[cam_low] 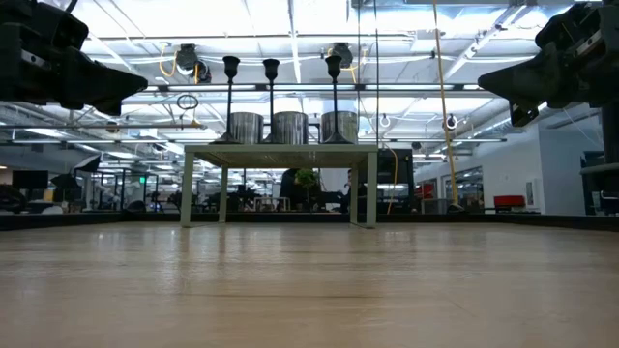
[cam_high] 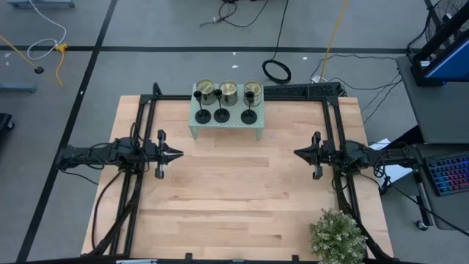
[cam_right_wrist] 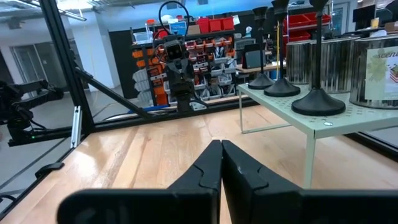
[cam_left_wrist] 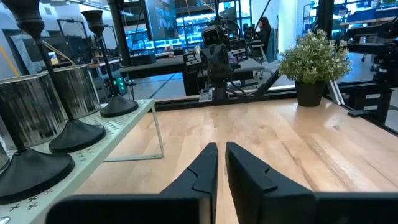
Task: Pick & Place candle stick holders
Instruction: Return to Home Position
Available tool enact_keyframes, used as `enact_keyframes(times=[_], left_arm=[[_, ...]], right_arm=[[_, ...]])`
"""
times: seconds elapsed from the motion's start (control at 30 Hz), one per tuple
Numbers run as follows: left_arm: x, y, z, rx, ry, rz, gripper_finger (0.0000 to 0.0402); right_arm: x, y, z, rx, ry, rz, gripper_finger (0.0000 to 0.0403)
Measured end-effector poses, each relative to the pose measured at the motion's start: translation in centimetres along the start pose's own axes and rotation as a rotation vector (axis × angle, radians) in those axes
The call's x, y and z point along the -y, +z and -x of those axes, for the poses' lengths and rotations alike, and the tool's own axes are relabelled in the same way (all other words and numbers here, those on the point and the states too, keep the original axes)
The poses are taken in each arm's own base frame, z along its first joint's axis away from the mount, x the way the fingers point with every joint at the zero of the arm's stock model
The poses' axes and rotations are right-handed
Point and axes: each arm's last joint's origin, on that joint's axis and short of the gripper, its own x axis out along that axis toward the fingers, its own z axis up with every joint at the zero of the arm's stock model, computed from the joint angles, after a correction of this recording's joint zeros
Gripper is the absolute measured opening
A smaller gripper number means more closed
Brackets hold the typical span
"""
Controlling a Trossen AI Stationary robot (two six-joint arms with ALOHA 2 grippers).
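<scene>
The three black candle stick holders (cam_high: 222,115) stand in a row on the small pale-green shelf (cam_high: 234,127) at the far edge of the table (cam_high: 234,205), just in front of three metal tins (cam_high: 229,91) (one behind each). The left gripper (cam_high: 178,155) and right gripper (cam_high: 297,153) hang over opposite sides, well apart from the shelf, each pinched closed on nothing.

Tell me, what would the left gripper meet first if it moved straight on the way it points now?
Probably the right gripper, which faces it across the table. The left gripper points past the shelf, not at it.
</scene>
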Motion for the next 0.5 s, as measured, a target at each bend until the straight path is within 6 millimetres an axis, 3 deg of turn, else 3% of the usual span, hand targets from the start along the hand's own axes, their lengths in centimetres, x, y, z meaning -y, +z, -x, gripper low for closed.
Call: enact_keyframes(times=[0.5], left_arm=[[0.00, -0.02, 0.00, -0.001, 0.000, -0.003, 0.0042]], right_arm=[[0.00, 0.02, 0.00, 0.002, -0.001, 0.000, 0.0004]])
